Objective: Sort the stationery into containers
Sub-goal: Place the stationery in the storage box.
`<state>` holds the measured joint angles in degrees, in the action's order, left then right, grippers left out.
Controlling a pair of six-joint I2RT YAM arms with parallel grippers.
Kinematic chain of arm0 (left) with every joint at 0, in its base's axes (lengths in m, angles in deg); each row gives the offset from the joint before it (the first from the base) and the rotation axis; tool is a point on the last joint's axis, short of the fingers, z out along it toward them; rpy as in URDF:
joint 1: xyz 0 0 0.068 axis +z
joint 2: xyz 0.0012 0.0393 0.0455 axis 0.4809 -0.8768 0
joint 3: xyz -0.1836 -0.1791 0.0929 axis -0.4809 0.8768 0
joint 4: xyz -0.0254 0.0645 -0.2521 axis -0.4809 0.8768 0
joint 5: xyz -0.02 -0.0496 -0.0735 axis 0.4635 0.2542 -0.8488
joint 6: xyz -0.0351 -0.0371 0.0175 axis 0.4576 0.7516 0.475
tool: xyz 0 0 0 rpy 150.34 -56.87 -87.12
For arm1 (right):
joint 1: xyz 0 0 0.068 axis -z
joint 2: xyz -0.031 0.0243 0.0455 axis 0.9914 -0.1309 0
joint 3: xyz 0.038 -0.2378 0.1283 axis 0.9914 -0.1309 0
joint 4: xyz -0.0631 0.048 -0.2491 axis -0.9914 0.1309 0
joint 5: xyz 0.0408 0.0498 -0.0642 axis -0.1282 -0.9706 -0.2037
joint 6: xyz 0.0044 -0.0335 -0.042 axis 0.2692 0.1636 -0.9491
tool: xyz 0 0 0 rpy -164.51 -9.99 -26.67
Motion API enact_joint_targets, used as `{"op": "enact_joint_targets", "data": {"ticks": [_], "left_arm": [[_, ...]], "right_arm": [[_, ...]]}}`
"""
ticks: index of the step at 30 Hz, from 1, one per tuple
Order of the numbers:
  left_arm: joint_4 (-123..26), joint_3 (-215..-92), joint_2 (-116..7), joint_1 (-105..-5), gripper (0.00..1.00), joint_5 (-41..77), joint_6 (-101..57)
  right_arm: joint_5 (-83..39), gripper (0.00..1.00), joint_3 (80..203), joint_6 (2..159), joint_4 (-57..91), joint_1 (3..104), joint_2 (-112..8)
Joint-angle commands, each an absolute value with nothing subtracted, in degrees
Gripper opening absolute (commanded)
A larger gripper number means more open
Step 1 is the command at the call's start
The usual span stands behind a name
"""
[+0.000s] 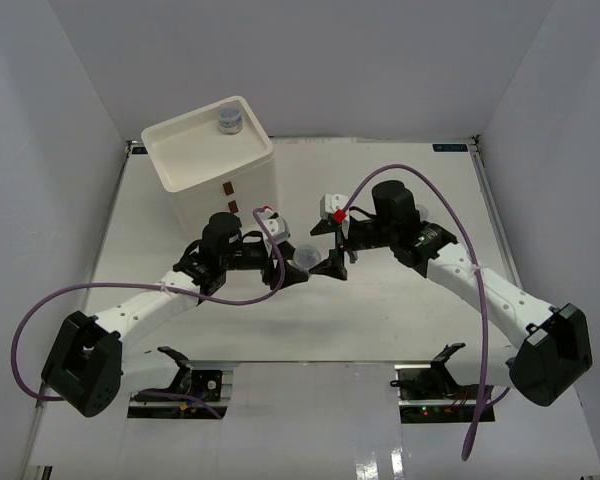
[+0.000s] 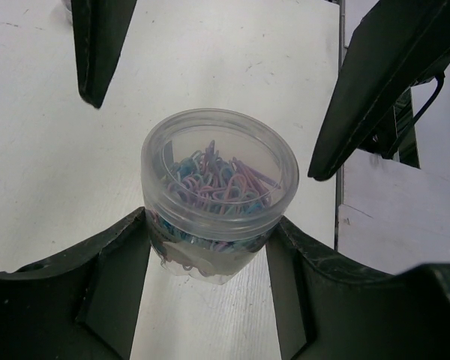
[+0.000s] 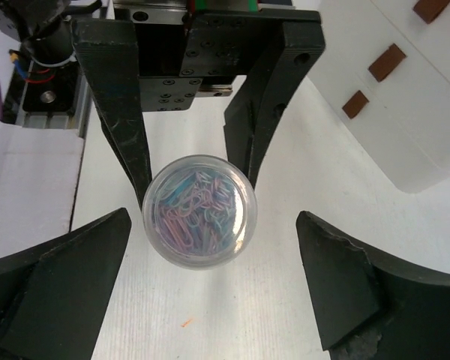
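Evidently a handover is being carried out. Overhead, a small round clear plastic jar of bluish-purple paper clips (image 1: 307, 256) is being held by the left gripper (image 1: 298, 262), and the right gripper (image 1: 320, 252) is open just beside it. A boxy white plastic drawer unit with small brown handles (image 1: 242, 205) is standing beyond the left gripper and off to its left, and a second clear jar (image 1: 229, 120) is sitting on its tray top.

From the left wrist, the jar is being clasped at its sides by the left fingers (image 2: 112, 262), while the right gripper's fingers (image 2: 97, 45) are standing apart from it on the far side.

From the right wrist, that gripper's own jaws are being held wide, clear of the jar on both sides, so it is judged released. Next, the right arm probably has to be drawn back. The jar then has to be swung by the left arm toward the unit and set into its tray or a drawer.
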<state>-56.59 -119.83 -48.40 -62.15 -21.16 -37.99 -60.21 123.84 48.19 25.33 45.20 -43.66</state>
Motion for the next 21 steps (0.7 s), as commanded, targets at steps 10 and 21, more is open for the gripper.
{"op": "enact_joint_targets", "data": {"ticks": [10, 21], "left_arm": [[-59.66, -119.49, -44.17, -62.23, 0.48, -13.20, -32.50], [-56.06, -131.26, -40.38, -61.18, 0.50, 26.08, -28.17]], "right_arm": [[-41.83, 0.90, 118.63, 52.93, 26.29, 48.37, -31.32], [-26.25, 0.90, 109.84, 61.73, 25.76, 49.17, -17.17]]}}
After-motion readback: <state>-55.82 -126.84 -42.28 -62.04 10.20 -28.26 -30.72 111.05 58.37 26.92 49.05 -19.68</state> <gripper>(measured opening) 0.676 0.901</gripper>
